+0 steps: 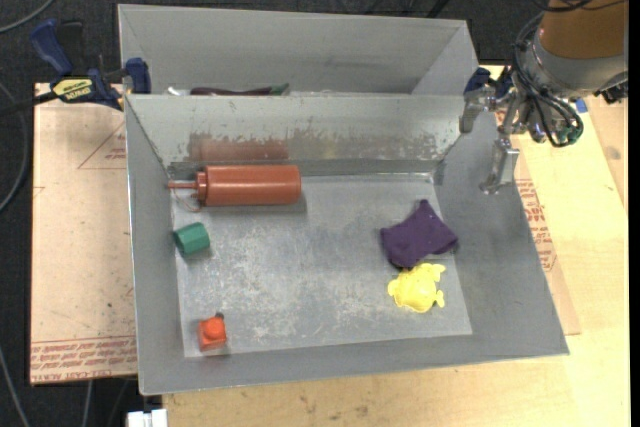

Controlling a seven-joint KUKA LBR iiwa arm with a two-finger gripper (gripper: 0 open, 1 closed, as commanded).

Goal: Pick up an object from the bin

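Note:
My gripper (483,148) hangs above the bin's right wall near the back right corner, open, with nothing between its fingers. The nearest loose thing is a crumpled purple cloth (418,235), lying on the bin floor below and to the left of the gripper. A small yellow soft toy (417,289) lies just in front of the cloth, touching its front edge.
A reddish-brown bottle (245,186) lies on its side by the back wall at the left. A green block (191,239) sits in front of it. A small orange thing (212,332) rests in the front left corner. The arm comes in from the upper right.

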